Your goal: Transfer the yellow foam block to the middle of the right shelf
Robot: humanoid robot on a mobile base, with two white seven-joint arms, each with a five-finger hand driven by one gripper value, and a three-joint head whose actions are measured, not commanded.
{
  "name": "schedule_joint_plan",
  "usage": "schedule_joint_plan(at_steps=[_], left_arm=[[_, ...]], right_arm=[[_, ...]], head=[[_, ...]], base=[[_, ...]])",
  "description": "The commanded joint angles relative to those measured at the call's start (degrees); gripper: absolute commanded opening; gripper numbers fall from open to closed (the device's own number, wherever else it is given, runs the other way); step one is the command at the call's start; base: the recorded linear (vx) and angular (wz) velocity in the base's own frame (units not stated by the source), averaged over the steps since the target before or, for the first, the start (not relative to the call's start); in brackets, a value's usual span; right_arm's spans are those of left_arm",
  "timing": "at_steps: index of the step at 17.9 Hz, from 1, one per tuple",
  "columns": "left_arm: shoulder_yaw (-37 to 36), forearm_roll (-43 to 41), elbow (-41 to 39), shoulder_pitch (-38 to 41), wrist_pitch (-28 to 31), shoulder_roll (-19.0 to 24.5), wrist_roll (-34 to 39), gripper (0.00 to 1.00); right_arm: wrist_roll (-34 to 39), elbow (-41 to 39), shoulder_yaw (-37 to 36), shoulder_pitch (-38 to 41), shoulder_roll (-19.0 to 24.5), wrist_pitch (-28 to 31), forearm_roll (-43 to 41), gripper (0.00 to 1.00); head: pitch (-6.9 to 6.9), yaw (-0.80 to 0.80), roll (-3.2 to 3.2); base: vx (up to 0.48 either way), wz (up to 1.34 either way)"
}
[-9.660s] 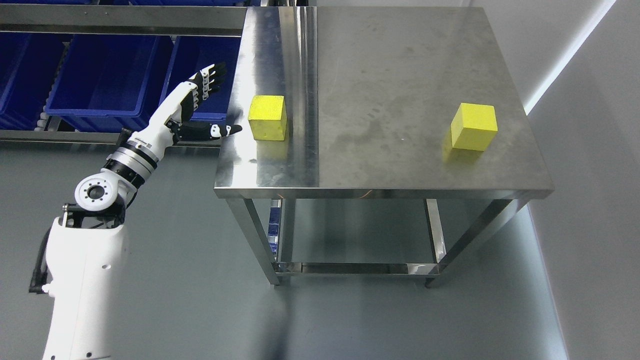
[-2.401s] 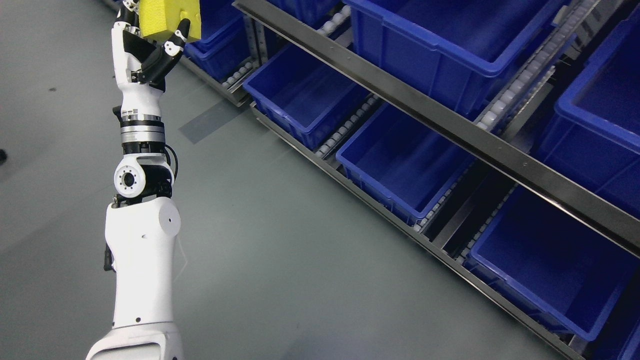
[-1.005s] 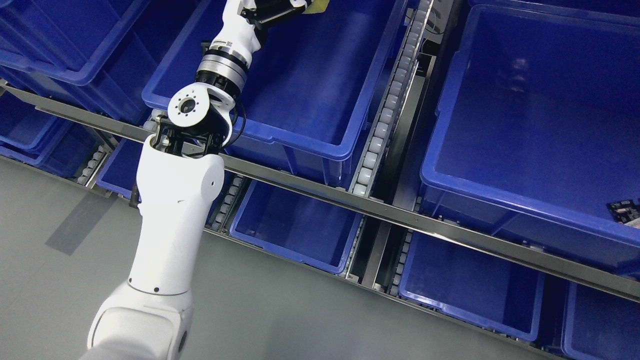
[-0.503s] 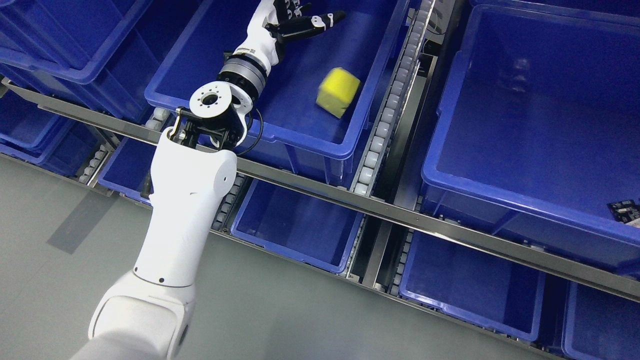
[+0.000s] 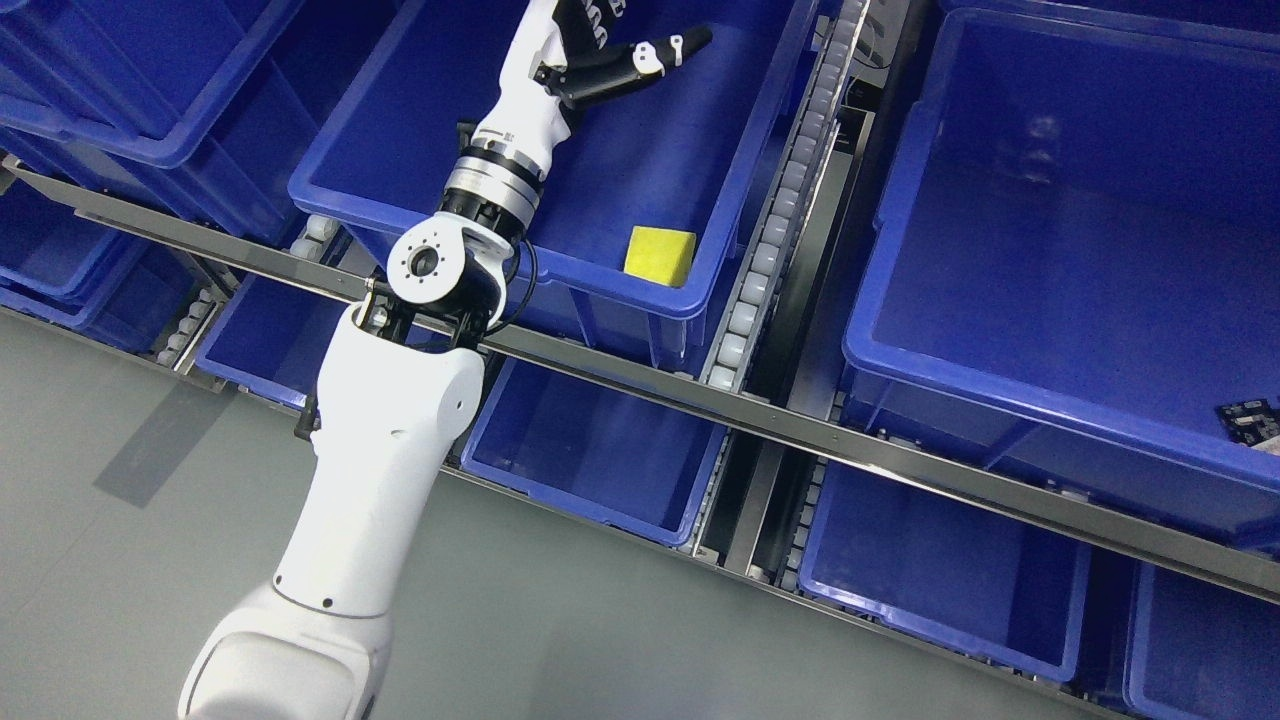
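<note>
- left arm (image 5: 380, 470) comes up from 7 o'clock, white, reaching over bin rim
- metal shelf rail (image 5: 760, 425) runs across in front of the bins
- yellow foam block (image 5: 660, 255) lies inside the blue bin (image 5: 560, 270), at its near right corner, just behind the front wall, touching nothing else
- left hand (image 5: 610, 60) at 12 o'clock over same bin, fingers spread, empty, well apart from block
- second blue bin (image 5: 1000, 400) at 3 o'clock
</note>
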Motion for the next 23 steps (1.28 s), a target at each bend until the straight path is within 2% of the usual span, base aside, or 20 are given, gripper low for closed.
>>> schedule_joint_plan(at_steps=[1, 3, 7, 23], left_arm=[[1.46, -0.02, -8.88, 8.28, -2.38, 1.48, -0.52, 1.0], [3.13, -0.02, -9.77, 9.95, -2.29, 2.81, -0.61, 1.0], [3.85, -0.11, -9.77, 9.96, -0.89, 1.0, -0.17, 1.0], [6.83, -0.02, -9.42, 10.66, -0.79, 1.58, -0.7, 1.0]], right_arm=[[0.04, -1.0, 0.0, -0.09, -1.0, 0.0, 0.0, 1.0], [0.04, -1.0, 0.0, -0.09, -1.0, 0.0, 0.0, 1.0], [0.04, -1.0, 0.0, -0.09, -1.0, 0.0, 0.0, 1.0], [0.04, -1.0, 0.0, -0.09, -1.0, 0.0, 0.0, 1.0]], head=[[0.0, 0.0, 0.0], [0.0, 0.0, 0.0], [0.0, 0.0, 0.0], [0.0, 0.0, 0.0]], base=[[0.0, 0.0], [0.0, 0.0], [0.0, 0.0], [0.0, 0.0]])
